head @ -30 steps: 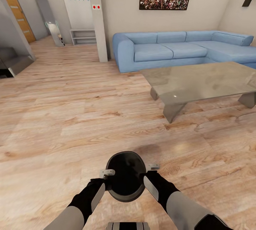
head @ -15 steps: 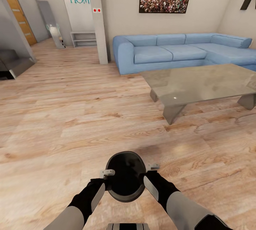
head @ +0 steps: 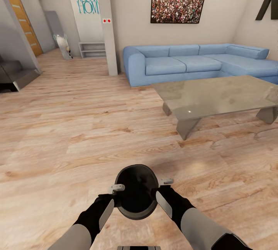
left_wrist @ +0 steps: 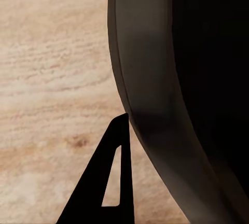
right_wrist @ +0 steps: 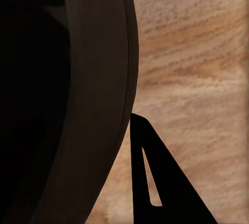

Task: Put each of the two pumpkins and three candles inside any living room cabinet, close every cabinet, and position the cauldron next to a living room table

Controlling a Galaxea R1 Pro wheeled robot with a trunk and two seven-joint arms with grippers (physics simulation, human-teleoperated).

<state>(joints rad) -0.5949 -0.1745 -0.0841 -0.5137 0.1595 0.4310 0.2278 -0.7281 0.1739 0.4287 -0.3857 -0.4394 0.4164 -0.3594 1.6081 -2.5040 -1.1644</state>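
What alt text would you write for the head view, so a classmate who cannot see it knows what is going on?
A robot holds a small black cauldron between its left gripper and right gripper, above a pale wood floor. Ahead to the right stands a low grey glossy table, with a blue sectional sofa behind it against the wall.

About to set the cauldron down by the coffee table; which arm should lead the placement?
Right, probably. The cauldron is held between the left gripper and the right gripper, one on each side of its rim. The coffee table lies ahead toward the robot's right, so that arm is nearer.
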